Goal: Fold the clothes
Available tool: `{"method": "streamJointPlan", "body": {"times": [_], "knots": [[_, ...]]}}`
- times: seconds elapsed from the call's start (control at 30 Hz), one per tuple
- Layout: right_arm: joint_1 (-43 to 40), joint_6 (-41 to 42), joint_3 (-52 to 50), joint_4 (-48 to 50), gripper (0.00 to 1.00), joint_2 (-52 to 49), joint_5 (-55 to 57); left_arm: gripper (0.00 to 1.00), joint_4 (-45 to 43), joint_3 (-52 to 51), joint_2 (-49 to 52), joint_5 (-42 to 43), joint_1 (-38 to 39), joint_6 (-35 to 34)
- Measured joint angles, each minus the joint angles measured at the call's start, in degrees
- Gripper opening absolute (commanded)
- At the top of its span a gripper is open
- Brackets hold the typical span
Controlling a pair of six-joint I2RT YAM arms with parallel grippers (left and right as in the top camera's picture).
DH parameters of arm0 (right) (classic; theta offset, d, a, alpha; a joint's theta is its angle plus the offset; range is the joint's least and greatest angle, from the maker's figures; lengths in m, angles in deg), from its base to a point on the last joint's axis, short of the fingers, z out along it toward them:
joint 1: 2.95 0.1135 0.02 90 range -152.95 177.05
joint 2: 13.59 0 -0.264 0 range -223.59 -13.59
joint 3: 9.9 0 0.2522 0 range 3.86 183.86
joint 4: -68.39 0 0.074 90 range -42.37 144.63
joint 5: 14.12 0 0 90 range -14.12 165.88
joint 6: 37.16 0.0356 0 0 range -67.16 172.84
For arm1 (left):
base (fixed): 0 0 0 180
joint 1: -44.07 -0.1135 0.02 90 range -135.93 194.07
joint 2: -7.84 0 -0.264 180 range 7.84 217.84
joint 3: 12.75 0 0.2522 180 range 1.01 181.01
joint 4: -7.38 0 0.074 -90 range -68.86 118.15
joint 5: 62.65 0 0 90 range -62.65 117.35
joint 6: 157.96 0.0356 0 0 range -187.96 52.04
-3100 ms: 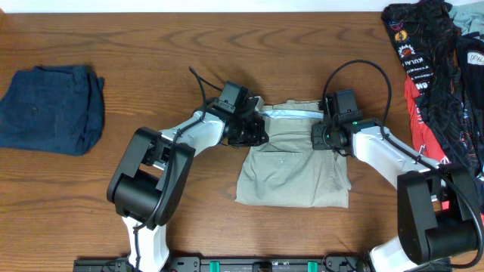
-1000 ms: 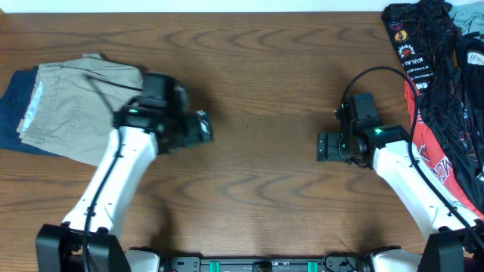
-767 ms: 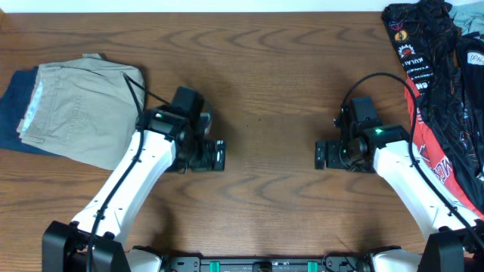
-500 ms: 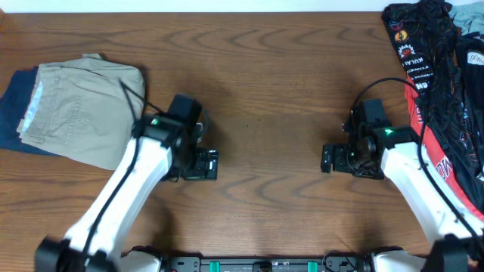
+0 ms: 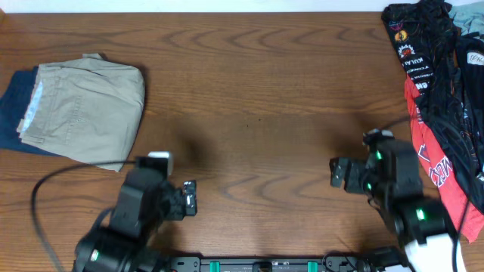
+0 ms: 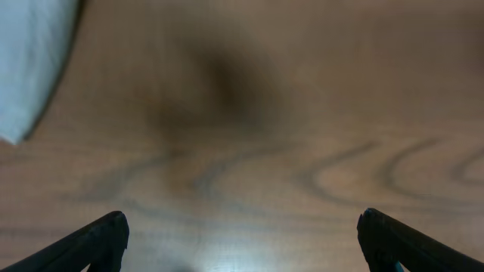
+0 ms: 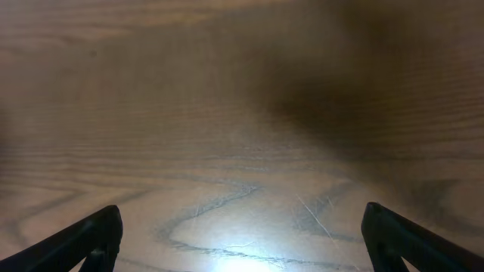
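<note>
The khaki-tan trousers point(image 5: 83, 109) lie folded at the table's far left, resting on top of dark blue jeans point(image 5: 9, 125). My left gripper point(image 5: 189, 199) hovers high near the front edge, well to the right of and nearer than the trousers, open and empty. In the left wrist view the left gripper point(image 6: 242, 234) shows only bare wood between its wide-apart fingertips point(image 6: 113, 227). My right gripper point(image 5: 337, 173) is at the front right, open and empty. Its wrist view shows the right gripper point(image 7: 242, 230) over bare wood too.
A heap of black and red garments point(image 5: 435, 83) covers the table's right edge, close to the right arm. A pale blurred cloth corner point(image 6: 30, 60) shows at the top left of the left wrist view. The brown wooden table point(image 5: 257, 98) lies between the arms.
The trousers went from the table's middle onto the jeans at far left and were let go. Since then both arms have drawn back toward the front edge, jaws open.
</note>
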Motion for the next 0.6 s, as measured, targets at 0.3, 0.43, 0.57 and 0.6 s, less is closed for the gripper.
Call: {"method": "streamJointPlan", "body": {"times": [0.3,0.43,0.57,0.6], "knots": [[0.0,0.1,-2.0,0.0,0.99,9.9,0.7,0.98,-1.9,-0.6,-8.1,-1.0,0.0,-0.1],[0.0,0.1,-2.0,-0.6,0.99,9.9,0.9,0.98,-1.9,-0.6,-8.0,-1.1,0.0,-0.1],[0.0,0.1,-2.0,-1.2,0.99,9.9,0.9,0.98,-1.9,-0.6,-8.0,-1.1,0.0,-0.1],[0.0,0.1,-2.0,-1.4,0.99,9.9,0.9,0.98,-1.9,-0.6,-8.0,-1.1,0.0,-0.1]]}}
